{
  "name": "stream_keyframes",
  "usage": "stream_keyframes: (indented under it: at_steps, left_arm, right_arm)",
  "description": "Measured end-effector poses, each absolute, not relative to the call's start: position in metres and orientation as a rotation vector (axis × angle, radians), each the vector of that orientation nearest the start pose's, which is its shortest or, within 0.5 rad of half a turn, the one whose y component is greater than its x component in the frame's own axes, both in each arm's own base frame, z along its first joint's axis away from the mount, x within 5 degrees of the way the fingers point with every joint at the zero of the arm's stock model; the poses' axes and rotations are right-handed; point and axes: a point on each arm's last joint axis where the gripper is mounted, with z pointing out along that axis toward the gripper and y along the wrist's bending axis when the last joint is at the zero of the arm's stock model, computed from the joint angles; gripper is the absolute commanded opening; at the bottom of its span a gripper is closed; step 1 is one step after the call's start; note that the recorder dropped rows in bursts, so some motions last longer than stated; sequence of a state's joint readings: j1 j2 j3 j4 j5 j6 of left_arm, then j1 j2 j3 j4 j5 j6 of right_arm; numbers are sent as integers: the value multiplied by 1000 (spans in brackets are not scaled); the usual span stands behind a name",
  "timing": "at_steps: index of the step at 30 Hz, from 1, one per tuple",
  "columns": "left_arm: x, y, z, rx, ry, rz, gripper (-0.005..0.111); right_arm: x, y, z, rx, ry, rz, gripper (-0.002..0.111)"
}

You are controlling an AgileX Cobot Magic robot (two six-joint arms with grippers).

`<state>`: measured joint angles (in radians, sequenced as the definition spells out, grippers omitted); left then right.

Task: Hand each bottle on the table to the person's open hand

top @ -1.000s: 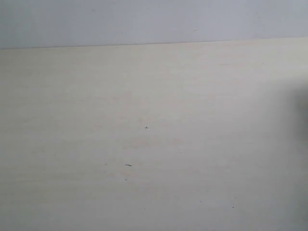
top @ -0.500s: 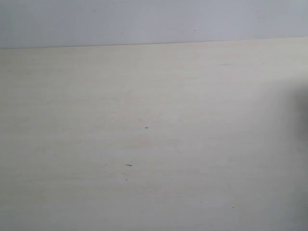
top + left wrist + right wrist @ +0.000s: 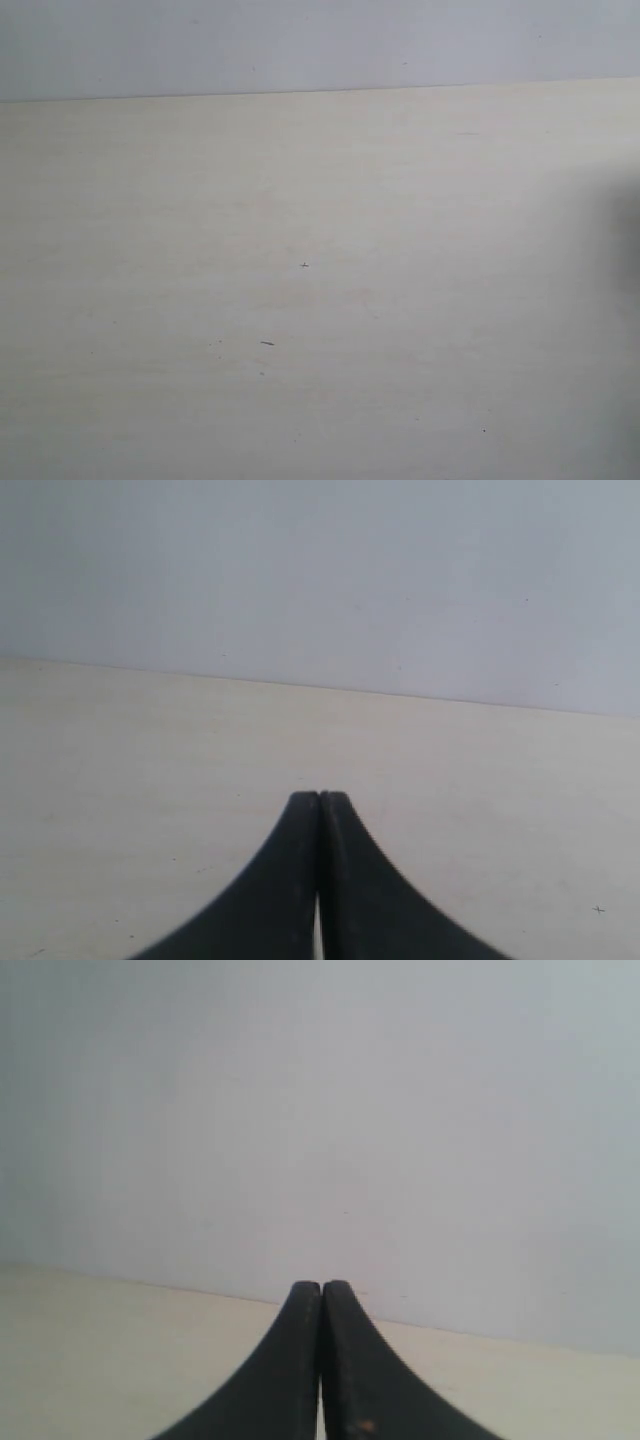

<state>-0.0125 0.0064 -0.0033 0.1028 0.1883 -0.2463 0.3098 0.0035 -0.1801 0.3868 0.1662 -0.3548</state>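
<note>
Table (image 3: 320,250), dim blur (image 3: 626,235) at r. edge

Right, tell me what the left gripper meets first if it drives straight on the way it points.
No object shows in its line. The left gripper, shut, points over the table toward the pale wall. The wall is probably first, though depth is unclear.

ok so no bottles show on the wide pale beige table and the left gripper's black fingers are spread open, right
Not open: the left gripper has its black fingers pressed shut, as the left wrist view shows. The rest about the wide pale beige table holds.
</note>
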Motion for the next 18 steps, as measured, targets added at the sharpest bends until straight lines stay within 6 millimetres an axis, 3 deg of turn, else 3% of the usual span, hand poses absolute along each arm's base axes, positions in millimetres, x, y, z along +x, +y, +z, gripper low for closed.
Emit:
stream_keyframes:
  at_steps: [7,18]
  left_arm:
    - [56,1,197,-126,1670,-103,0]
    - [56,1,197,-126,1670,-103,0]
  right_arm:
    - [56,9,212,-97,1512,152,0]
    - [56,3,213,-37,1501,32,0]
